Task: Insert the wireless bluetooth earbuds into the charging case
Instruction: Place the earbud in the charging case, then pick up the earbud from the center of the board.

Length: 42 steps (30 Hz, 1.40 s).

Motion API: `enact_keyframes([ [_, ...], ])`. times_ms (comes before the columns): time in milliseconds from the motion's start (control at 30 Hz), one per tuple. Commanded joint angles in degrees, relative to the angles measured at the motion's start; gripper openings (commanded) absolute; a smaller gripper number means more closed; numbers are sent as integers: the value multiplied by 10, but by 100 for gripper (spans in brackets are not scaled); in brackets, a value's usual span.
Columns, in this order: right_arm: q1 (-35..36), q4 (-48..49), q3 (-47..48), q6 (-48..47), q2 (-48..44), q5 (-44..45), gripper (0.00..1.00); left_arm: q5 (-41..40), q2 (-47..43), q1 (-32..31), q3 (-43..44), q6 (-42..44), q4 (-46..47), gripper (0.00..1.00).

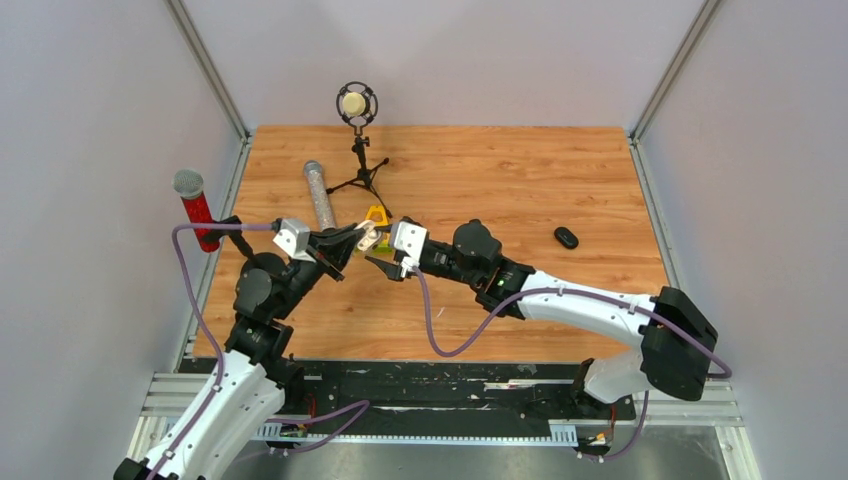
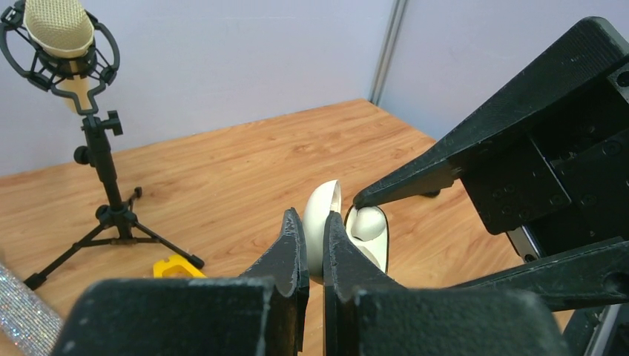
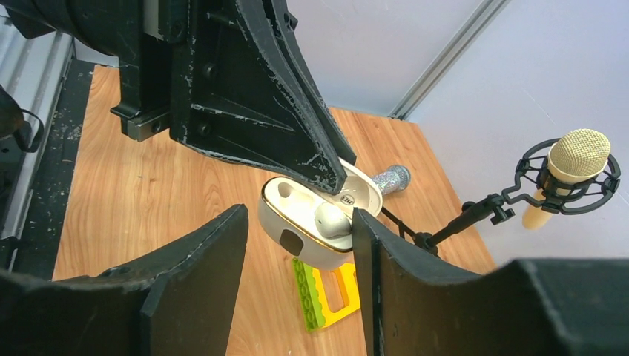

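Note:
The white charging case (image 3: pixel 297 226) hangs open in the air above the table, its dark spot facing the right wrist camera. My left gripper (image 2: pixel 311 237) is shut on the case's lid (image 2: pixel 320 215) and holds it up. One white earbud (image 3: pixel 331 220) sits in the case's right-hand well; it also shows in the left wrist view (image 2: pixel 367 222). I cannot tell whether the other well holds an earbud. My right gripper (image 3: pixel 300 215) is open, its jaws on either side of the case, and one fingertip (image 2: pixel 363 199) touches the earbud. In the top view both grippers meet at the case (image 1: pixel 367 237).
A yellow and green block (image 3: pixel 330 293) lies on the table under the case. A cream microphone on a black tripod (image 1: pixel 356 105) stands at the back. A silver glitter microphone (image 1: pixel 319 193) and a red one (image 1: pixel 196 208) are at the left. A black oval object (image 1: pixel 566 237) lies at the right.

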Motion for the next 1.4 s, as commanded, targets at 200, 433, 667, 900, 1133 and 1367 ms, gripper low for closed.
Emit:
enact_keyframes([
  [200,-16,-47,9,94,-85,-32,90,12,-7,0,32,7,45,0],
  [433,-111,-189,56,173,-78,-191,100,68,-5,0,36,19,57,0],
  [667,-147,-230,79,186,-72,-273,100,153,11,0,43,17,66,0],
  [900,-171,-248,92,206,-107,-333,94,223,30,0,56,30,53,0],
  [1133,-172,-288,141,223,-89,-355,76,295,57,0,69,21,65,0],
  [1367,-172,-302,171,245,-52,-389,60,321,70,0,80,20,70,0],
])
